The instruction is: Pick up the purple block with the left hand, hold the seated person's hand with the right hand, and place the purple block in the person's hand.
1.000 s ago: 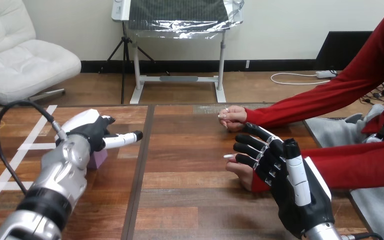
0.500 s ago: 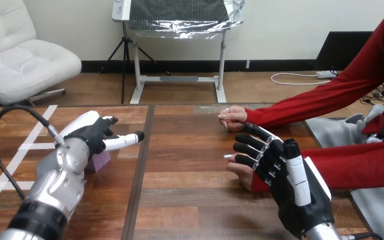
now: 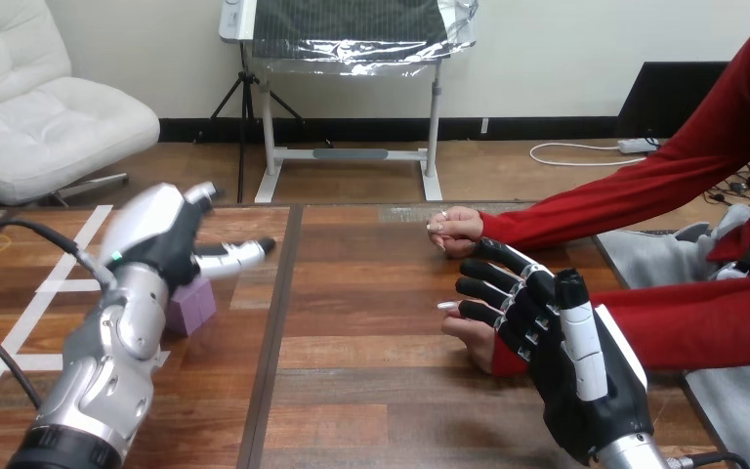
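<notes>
Well above the wooden table (image 3: 371, 391) the robot's right hand (image 3: 586, 381) hovers beside the person's nearer hand (image 3: 469, 334), its fingers spread and nearly straight, not closed round it. The left hand (image 3: 166, 244) hangs relaxed and empty just above the purple block (image 3: 193, 306), which sits on the table at the left, well apart from the person's farther hand (image 3: 456, 231)

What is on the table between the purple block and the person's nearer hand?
Nothing: in the head view, only bare table with a dark seam lies between the purple block and the person's nearer hand.
</notes>
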Tool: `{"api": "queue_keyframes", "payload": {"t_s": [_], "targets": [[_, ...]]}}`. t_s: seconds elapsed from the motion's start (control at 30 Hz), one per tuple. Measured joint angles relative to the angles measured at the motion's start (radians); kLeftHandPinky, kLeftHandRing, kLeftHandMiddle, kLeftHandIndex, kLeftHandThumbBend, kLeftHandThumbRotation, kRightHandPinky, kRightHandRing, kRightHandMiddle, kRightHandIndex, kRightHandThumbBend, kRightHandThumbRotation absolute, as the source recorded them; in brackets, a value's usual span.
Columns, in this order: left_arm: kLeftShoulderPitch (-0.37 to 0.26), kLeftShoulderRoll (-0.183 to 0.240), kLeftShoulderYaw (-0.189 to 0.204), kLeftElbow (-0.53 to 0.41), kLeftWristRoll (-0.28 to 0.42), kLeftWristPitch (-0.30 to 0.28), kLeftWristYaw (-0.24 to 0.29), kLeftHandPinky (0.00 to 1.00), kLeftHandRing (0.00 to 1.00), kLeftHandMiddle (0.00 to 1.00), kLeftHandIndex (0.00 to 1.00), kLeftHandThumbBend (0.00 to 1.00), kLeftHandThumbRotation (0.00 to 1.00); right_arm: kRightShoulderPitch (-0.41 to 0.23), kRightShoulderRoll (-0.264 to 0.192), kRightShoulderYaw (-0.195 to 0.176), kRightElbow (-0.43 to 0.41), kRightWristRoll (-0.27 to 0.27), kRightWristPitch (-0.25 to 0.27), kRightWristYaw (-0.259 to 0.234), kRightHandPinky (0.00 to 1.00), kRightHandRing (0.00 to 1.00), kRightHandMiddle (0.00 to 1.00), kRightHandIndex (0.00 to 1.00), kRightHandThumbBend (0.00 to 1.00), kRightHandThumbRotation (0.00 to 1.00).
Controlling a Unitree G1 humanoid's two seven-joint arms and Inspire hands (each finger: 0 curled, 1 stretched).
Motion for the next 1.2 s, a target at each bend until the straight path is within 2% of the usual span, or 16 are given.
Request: {"api": "queue_keyframes", "payload": {"t_s": [0.07, 0.1, 0.17, 0.37, 0.57, 1.0, 1.2], "targets": [[0.0, 0.0, 0.003, 0.001, 0.011, -0.014, 0.041, 0.95, 0.9, 0.9, 0.9, 0.61, 0.48, -0.001, 0.0, 0.0, 0.0, 0.0, 0.0, 0.0, 0.79, 0.8, 0.8, 0.81, 0.89, 0.87], [-0.002, 0.0, 0.008, 0.001, 0.03, -0.034, 0.105, 0.94, 0.9, 0.9, 0.89, 0.63, 0.47, -0.003, 0.0, 0.0, 0.0, 0.0, 0.0, 0.0, 0.79, 0.81, 0.8, 0.81, 0.89, 0.87], [-0.005, 0.0, 0.01, 0.004, 0.036, -0.039, 0.122, 0.93, 0.9, 0.9, 0.89, 0.64, 0.46, -0.004, 0.0, 0.0, 0.0, 0.0, 0.0, 0.0, 0.79, 0.81, 0.8, 0.81, 0.89, 0.87], [-0.02, -0.006, 0.003, 0.058, 0.088, -0.06, 0.237, 0.93, 0.9, 0.91, 0.89, 0.65, 0.44, -0.006, 0.001, 0.0, 0.0, 0.0, 0.0, 0.0, 0.78, 0.81, 0.8, 0.81, 0.88, 0.86], [-0.038, -0.012, -0.003, 0.132, 0.12, -0.078, 0.326, 0.95, 0.91, 0.92, 0.9, 0.66, 0.44, -0.006, 0.0, 0.0, 0.002, 0.0, 0.0, 0.0, 0.78, 0.81, 0.8, 0.81, 0.88, 0.86], [-0.046, -0.021, -0.02, 0.267, 0.134, -0.118, 0.456, 0.97, 0.94, 0.95, 0.9, 0.68, 0.43, -0.006, 0.001, 0.0, 0.003, 0.0, -0.001, 0.002, 0.79, 0.8, 0.79, 0.81, 0.88, 0.86], [-0.055, -0.028, -0.034, 0.329, 0.147, -0.12, 0.482, 0.97, 0.94, 0.94, 0.91, 0.68, 0.47, -0.007, 0.0, -0.001, 0.007, 0.001, -0.007, 0.009, 0.79, 0.79, 0.78, 0.81, 0.87, 0.86]]}}
